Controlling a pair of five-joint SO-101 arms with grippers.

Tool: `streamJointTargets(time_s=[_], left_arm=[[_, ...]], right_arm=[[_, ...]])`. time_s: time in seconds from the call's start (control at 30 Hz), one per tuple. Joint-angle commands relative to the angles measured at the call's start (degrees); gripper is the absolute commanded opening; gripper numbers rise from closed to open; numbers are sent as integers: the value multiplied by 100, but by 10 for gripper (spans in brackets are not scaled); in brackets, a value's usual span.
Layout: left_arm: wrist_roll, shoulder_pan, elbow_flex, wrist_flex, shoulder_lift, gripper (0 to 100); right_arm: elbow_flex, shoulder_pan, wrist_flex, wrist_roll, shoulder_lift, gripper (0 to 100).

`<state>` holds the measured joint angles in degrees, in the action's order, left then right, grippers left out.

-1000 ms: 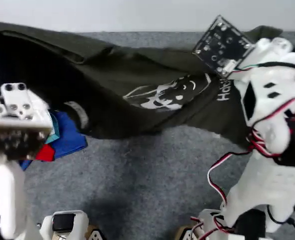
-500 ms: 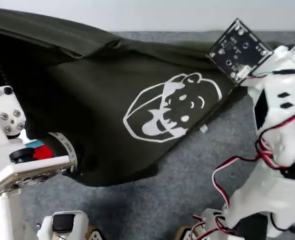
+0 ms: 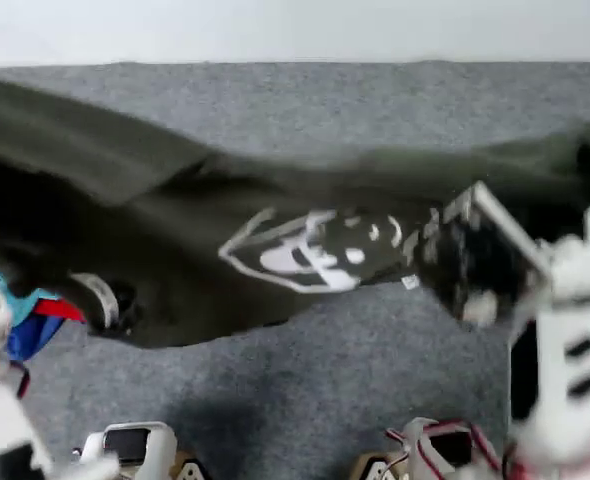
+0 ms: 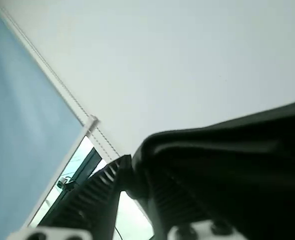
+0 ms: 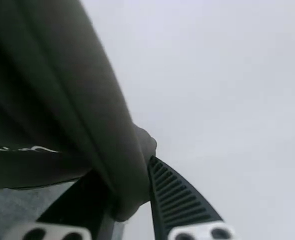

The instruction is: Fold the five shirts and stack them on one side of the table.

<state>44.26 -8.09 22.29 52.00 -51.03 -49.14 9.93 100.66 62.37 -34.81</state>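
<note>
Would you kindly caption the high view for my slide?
Dark green shirt with white print, held stretched above the grey table.

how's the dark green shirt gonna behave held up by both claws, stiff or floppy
Likely floppy: the shirt sags in folds between the left claw and right claw. Probably light, since thin pinches of cloth carry it. Its hanging edge may drag over the blue cloth beneath.
</note>
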Motion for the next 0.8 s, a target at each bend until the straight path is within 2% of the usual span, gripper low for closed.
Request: streamJointTargets(time_s=[0.0, 0.2, 0.37, 0.5, 0.6, 0.77], left_arm=[[0, -18, 453, 220, 79, 14], [18, -18, -66, 255, 88, 14], [343, 70, -1499, 246, 202, 14], [607, 229, -2536, 229, 633, 14], [563, 316, -3116, -220, 1204, 14], [440, 273, -3442, -1336, 2453, 14]], right_arm=[[413, 400, 215, 123, -400, 9], [1635, 690, 215, 466, -1015, 9], [3253, 646, 163, 668, -1068, 10], [4695, 224, -13, 668, -840, 10], [5635, -84, -576, 633, -602, 10], [6760, -189, -2413, 624, -13, 10]])
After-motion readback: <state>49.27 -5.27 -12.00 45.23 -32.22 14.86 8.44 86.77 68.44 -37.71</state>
